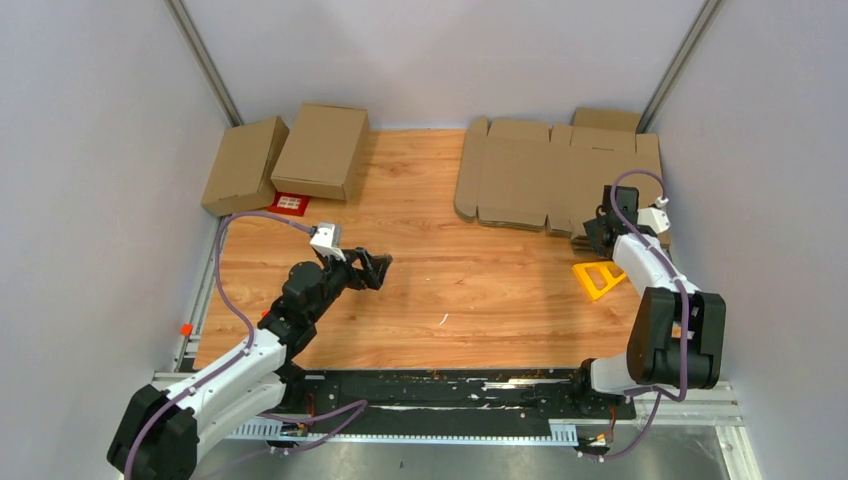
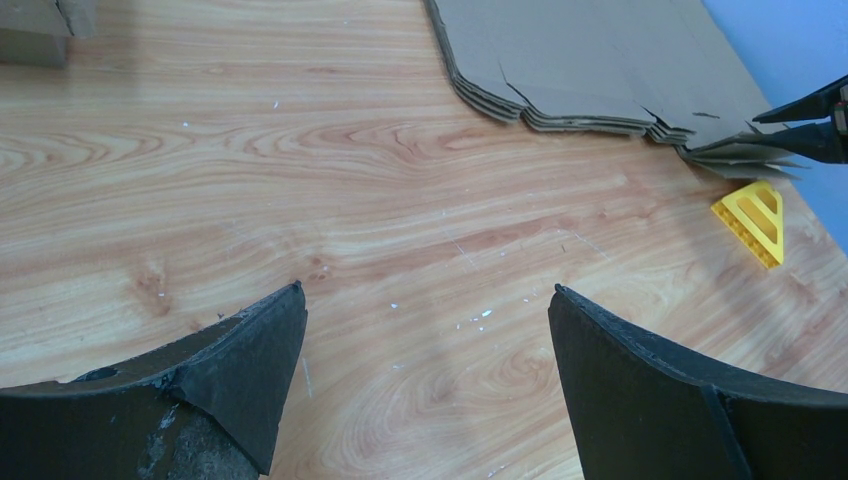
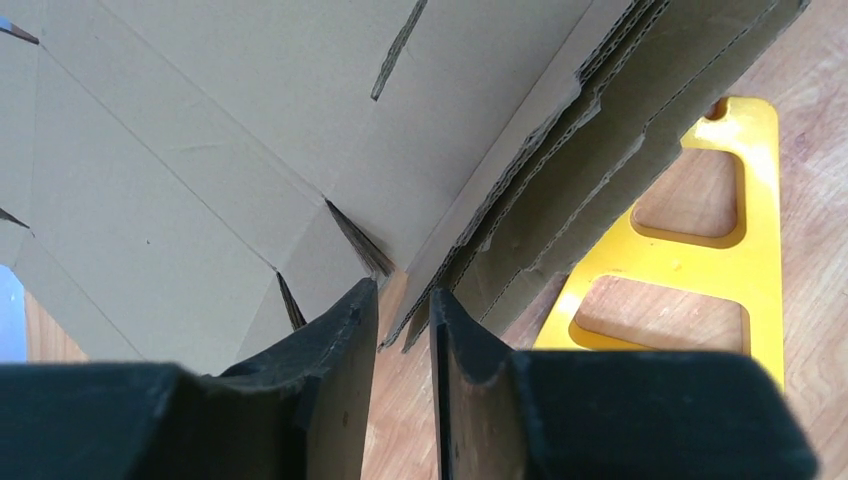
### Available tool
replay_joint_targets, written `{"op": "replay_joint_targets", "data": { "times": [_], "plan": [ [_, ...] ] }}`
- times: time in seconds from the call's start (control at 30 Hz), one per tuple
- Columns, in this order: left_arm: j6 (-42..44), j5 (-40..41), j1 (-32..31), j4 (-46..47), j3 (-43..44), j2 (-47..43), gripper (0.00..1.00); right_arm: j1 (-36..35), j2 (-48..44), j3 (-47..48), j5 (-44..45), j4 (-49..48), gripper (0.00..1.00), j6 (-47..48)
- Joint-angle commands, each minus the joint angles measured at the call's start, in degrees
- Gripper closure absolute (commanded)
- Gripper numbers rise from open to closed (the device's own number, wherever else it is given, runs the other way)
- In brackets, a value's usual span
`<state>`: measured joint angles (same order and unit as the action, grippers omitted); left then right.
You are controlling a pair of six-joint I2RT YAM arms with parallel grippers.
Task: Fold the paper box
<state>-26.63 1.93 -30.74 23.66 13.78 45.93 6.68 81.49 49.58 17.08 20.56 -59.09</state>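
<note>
The paper box (image 3: 200, 150) is the flat top sheet with flaps and creases. It lies on a stack of brown cardboard sheets (image 1: 520, 180) at the back right, and its near corner is lifted off the layers below. My right gripper (image 3: 403, 290) is at that near right corner (image 1: 597, 235). Its jaws stand a narrow gap apart and wood shows between them. The sheet edges just reach the fingertips. My left gripper (image 1: 375, 268) hovers wide open over bare wood mid-table (image 2: 425, 290), holding nothing.
A yellow triangular tool (image 1: 597, 278) lies on the table beside the stack's near corner. Two folded brown boxes (image 1: 245, 165) (image 1: 322, 150) stand at the back left, with a small red card (image 1: 291, 203) in front of them. Grey walls close in both sides.
</note>
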Motion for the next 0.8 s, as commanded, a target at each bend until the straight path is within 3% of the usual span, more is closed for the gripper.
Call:
{"op": "replay_joint_targets", "data": {
  "times": [0.0,0.2,0.4,0.53,0.6,0.77],
  "plan": [
    [0.89,-0.08,-0.11,2.22,2.22,-0.01,0.03,0.35,0.35,2.14,1.38,-3.53,0.76,-0.48],
    [0.79,-0.09,-0.11,2.14,2.39,0.11,0.03,0.35,0.48,3.04,1.32,-2.59,0.82,0.44],
    [0.88,-0.09,-0.11,2.09,2.44,0.12,0.02,0.35,1.03,3.08,0.71,-2.85,1.0,0.98],
    [1.32,0.59,-0.11,1.13,2.8,-0.11,0.03,0.35,1.51,3.72,0.29,-1.39,1.0,1.01],
    [1.46,0.95,-0.11,0.64,2.89,-0.56,0.03,0.42,1.44,4.14,0.84,0.06,0.96,0.89],
    [1.32,0.88,-0.11,0.86,2.68,-0.68,0.02,0.44,-0.7,4.54,2.7,1.48,0.72,2.0]
  ]
}}
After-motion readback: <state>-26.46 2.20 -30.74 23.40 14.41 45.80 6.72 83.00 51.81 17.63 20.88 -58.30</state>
